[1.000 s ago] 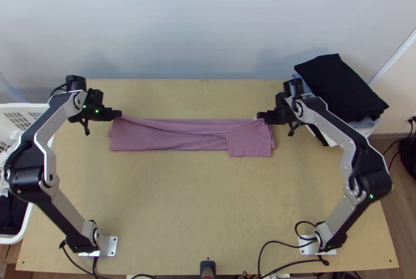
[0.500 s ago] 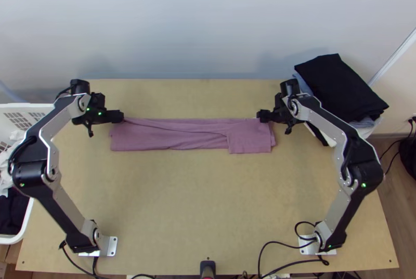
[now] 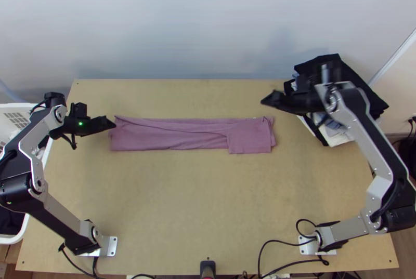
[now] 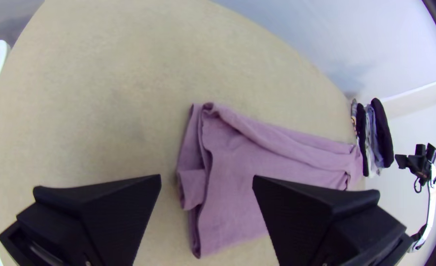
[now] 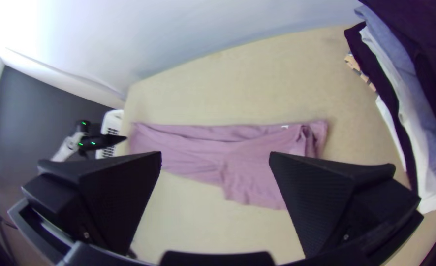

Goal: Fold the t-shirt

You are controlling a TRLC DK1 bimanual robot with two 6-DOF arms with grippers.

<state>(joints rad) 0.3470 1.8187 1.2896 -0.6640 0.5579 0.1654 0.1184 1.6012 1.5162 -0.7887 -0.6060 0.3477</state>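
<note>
The mauve t-shirt [image 3: 171, 136] lies on the smooth wooden desk [image 3: 197, 201], folded into a long, softly creased strip, a squarish flap jutting from one long side. The left hand [image 3: 113, 123], black and wedge-shaped, is spread near one end; the right hand [image 3: 263, 101], likewise spread, is near the other, beside stacked clothes [image 5: 420, 98].
</note>
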